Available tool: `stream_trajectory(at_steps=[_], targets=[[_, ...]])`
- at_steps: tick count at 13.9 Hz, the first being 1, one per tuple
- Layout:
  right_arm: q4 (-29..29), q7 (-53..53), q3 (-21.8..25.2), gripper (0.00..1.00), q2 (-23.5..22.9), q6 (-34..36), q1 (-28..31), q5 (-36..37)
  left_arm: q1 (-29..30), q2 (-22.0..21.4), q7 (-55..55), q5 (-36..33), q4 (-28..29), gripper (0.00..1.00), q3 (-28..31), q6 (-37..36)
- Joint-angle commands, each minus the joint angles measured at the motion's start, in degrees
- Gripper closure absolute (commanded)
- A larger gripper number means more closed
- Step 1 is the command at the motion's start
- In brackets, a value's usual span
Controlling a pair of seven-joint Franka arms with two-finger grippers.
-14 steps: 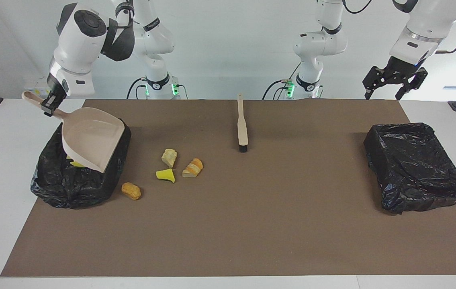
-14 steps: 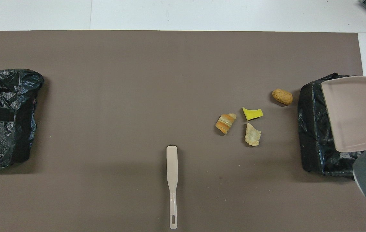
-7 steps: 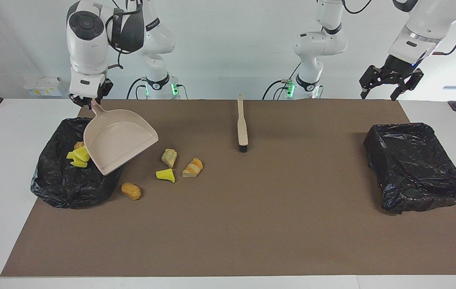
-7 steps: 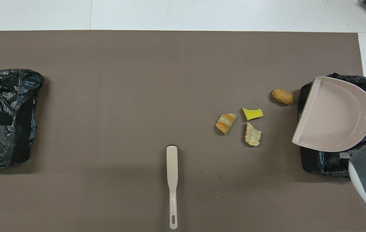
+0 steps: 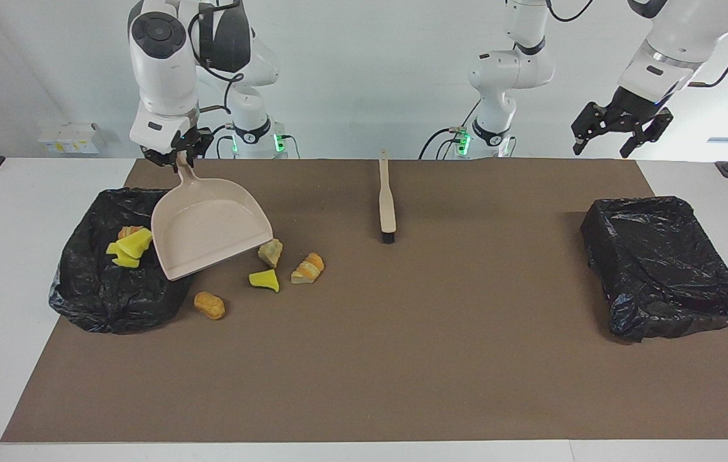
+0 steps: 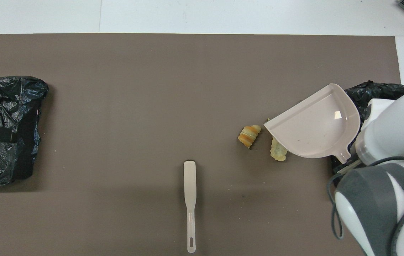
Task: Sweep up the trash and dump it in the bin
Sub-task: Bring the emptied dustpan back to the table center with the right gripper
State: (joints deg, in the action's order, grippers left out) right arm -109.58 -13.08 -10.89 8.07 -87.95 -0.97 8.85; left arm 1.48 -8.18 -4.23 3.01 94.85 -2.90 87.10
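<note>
My right gripper [image 5: 179,154] is shut on the handle of the beige dustpan [image 5: 210,221]. It holds the pan empty and tilted over the mat, between the black-bagged bin [image 5: 91,298] and the loose trash. Yellow wedges and an orange lump [image 5: 126,244] lie in that bin. On the mat lie a tan lump [image 5: 270,251], a yellow wedge [image 5: 265,280], an orange-striped lump [image 5: 308,268] and an orange lump [image 5: 210,305]. In the overhead view the dustpan [image 6: 315,128] covers the wedge and the orange lump. My left gripper [image 5: 600,149] waits open in the air.
A beige brush [image 5: 387,199] lies on the brown mat near the robots, bristles pointing away from them; it also shows in the overhead view [image 6: 189,192]. A second black-bagged bin [image 5: 665,263] stands at the left arm's end of the table.
My right gripper has swung the dustpan off the bin toward the loose trash and turned it. The dumped yellow and orange pieces now show in the bin. My left gripper has stayed at about the same height.
</note>
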Motion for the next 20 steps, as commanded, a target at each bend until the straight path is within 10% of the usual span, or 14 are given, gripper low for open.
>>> stream_trajectory(at_steps=[1,20], targets=[[3.58,8.56,0.00,1.00,-1.91,1.65,-2.53,-4.19,1.68,-0.35,-0.95,0.25,-0.36,0.00,-0.44,-1.15],[31.86,45.05,-0.79,1.00,-36.52,-12.50,-22.23,-8.15,1.42,-0.88,-0.78,0.33,0.34,0.00,-0.53,-1.32]])
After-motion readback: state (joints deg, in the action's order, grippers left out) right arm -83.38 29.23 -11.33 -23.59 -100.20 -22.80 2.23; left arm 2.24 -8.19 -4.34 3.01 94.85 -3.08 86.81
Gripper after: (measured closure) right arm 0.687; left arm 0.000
